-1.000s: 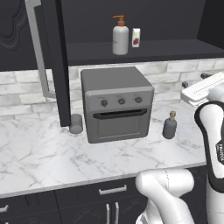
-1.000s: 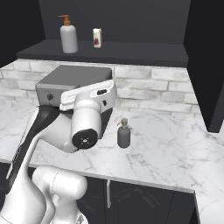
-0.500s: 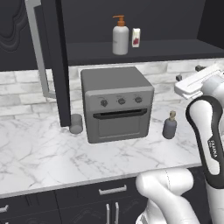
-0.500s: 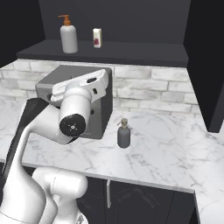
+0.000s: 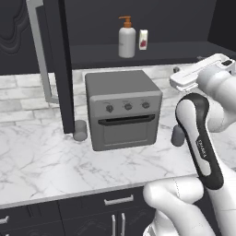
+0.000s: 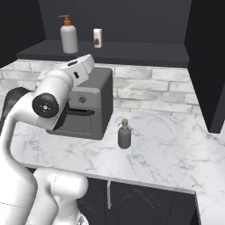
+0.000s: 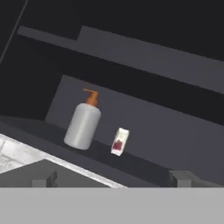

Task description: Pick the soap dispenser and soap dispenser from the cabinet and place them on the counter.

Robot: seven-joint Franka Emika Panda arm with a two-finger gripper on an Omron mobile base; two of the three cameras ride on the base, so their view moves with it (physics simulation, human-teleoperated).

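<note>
Up on the cabinet [image 5: 27, 55] shelf the white soap dispenser [image 5: 126, 39] stood just beside a small carton [image 5: 143, 39], and with my tool [image 7: 111, 178] spread wide and empty I feared a careless reach might knock that carton over, the grey soap dispenser [image 6: 124, 135] standing on the counter [image 6: 167, 145].

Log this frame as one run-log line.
phase: reach | gripper: open, empty | target: white pump bottle with orange pump, upright on black cabinet shelf | done: slim dark grey pump bottle on white marble counter
</note>
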